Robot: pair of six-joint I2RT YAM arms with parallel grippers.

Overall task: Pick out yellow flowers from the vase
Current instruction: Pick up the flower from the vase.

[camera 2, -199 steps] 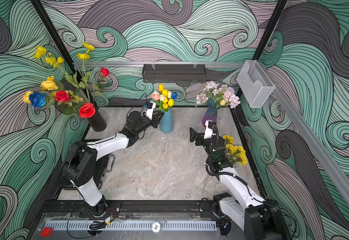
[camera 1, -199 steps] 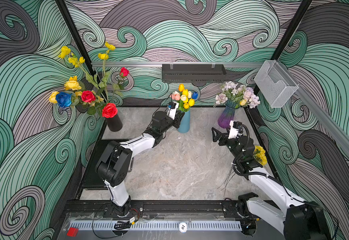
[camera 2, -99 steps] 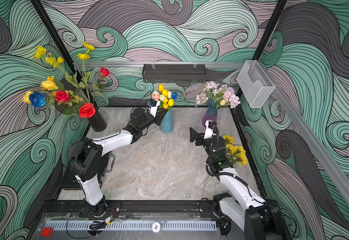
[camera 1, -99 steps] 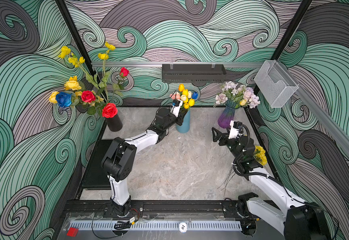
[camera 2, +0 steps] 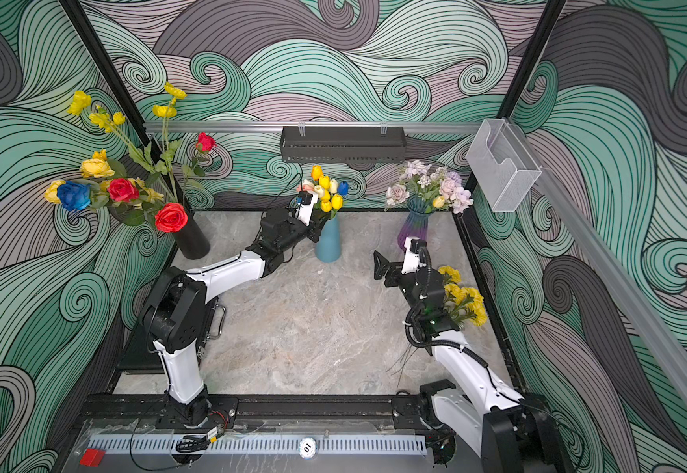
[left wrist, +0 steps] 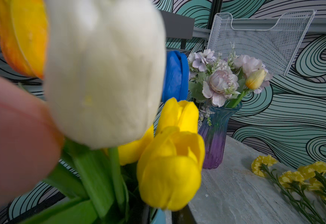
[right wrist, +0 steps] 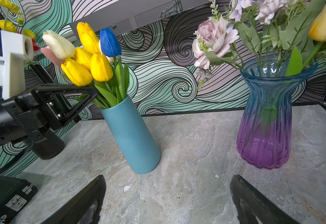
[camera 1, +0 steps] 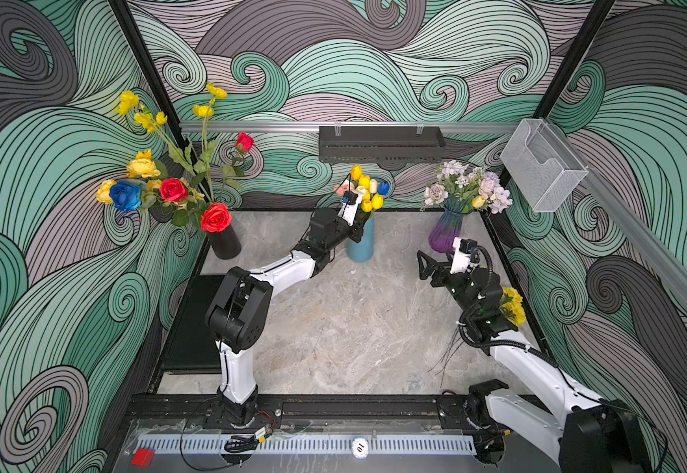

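Several yellow tulips (camera 1: 364,192) (right wrist: 92,64) stand with white, pink and blue ones in a blue vase (camera 1: 360,245) (camera 2: 327,245) at the back middle. My left gripper (camera 1: 359,224) (right wrist: 94,91) reaches into the green stems just above the vase's rim; in the left wrist view a yellow tulip (left wrist: 170,164) hides the jaws, so their state and any grip are unclear. My right gripper (camera 1: 425,266) (right wrist: 168,194) hangs open and empty over the table, facing both vases. Yellow pom-pom flowers (camera 2: 464,301) (left wrist: 294,174) lie on the table behind the right arm.
A purple glass vase (camera 1: 442,233) holds lilac blooms and one yellow tulip (camera 1: 477,201). A black vase (camera 1: 223,241) at the back left holds yellow, red and blue flowers. A black shelf (camera 1: 380,143) and a wire basket (camera 1: 542,164) hang on the walls. A black case (camera 1: 192,323) lies left.
My left arm has pushed forward to the blue vase, bringing its gripper in among the tulip stems, and its jaws have narrowed. The right arm has not moved.
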